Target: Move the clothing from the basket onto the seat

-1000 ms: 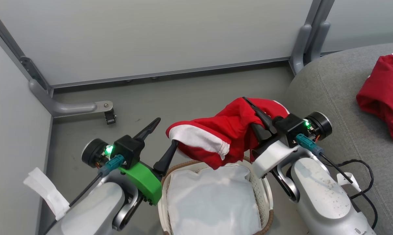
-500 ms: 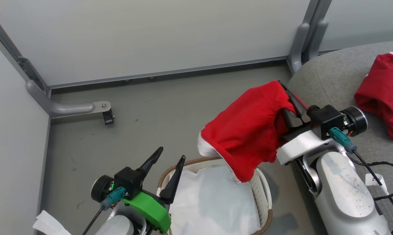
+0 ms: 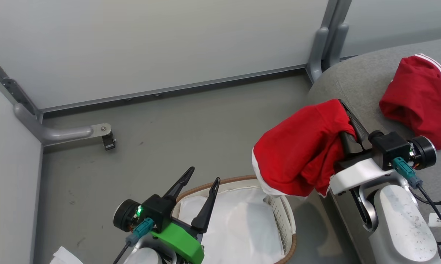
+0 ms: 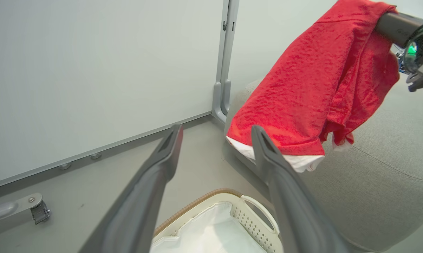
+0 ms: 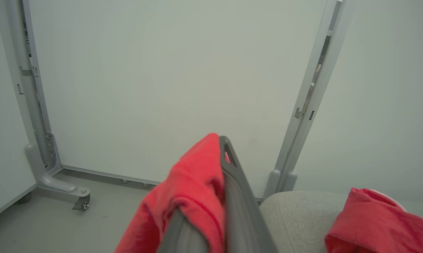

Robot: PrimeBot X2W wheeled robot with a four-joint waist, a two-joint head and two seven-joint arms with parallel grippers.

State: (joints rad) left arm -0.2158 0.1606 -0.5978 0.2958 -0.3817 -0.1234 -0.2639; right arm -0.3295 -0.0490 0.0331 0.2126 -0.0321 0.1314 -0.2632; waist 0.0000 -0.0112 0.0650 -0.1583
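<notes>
As right gripper (image 3: pixel 347 110) clamps, clothing (image 3: pixel 297 150) drapes over it

1. I can read no text, brand, label or number anywhere in my three views.
2. A small white tag (image 3: pixel 439 220) at the head view's lower right bears a dark mark, too small to read.

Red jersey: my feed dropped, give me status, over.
Right gripper shut on red jersey, hanging at grey seat's edge. Left gripper open, holding nothing, by laundry basket. Second jersey already on seat; nothing between.
</notes>
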